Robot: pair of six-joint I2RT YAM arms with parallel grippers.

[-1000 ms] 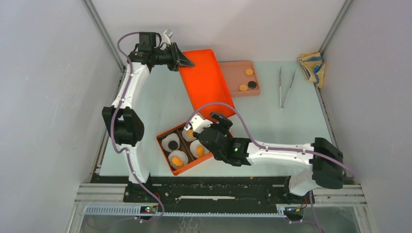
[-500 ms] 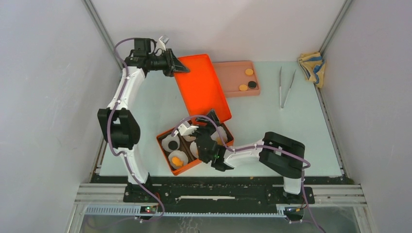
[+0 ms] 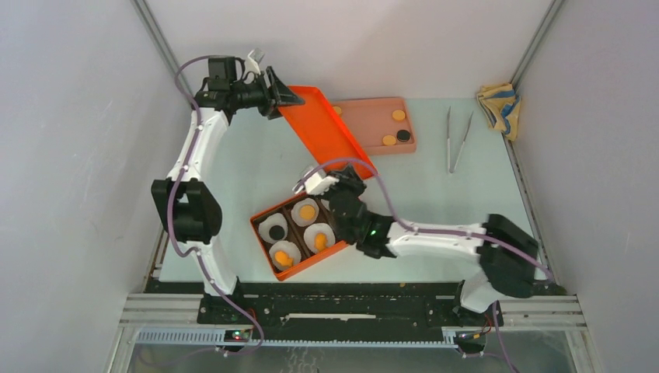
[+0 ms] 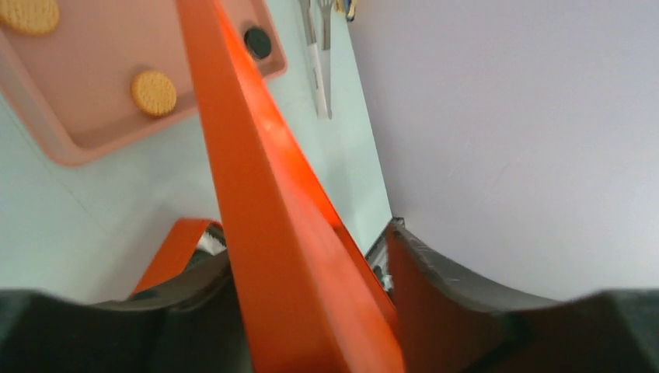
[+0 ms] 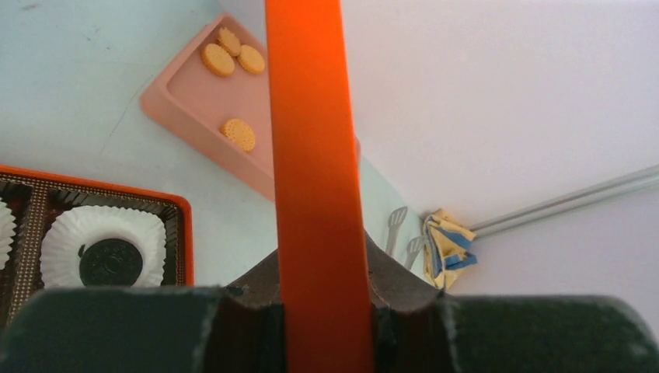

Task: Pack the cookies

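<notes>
Pale green bench (image 3: 482, 202), grey walls (image 3: 78, 155). Right pincer (image 5: 322, 268) clamps the orange lid (image 3: 322, 132); left pincer (image 4: 311, 256) straddles it, grip unclear. Cookies (image 3: 399, 115) lie in a pink tray (image 3: 365, 116) beyond both.

Six paper cups (image 3: 270, 224), six cookies (image 3: 308, 210) in them: four orange, two black. At 1 o'clock, six more orange, one black. One pair of tongs (image 3: 448, 140).

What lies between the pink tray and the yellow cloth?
Metal tweezers lie there, apart from the pink tray and yellow cloth; the top external view shows it.
</notes>
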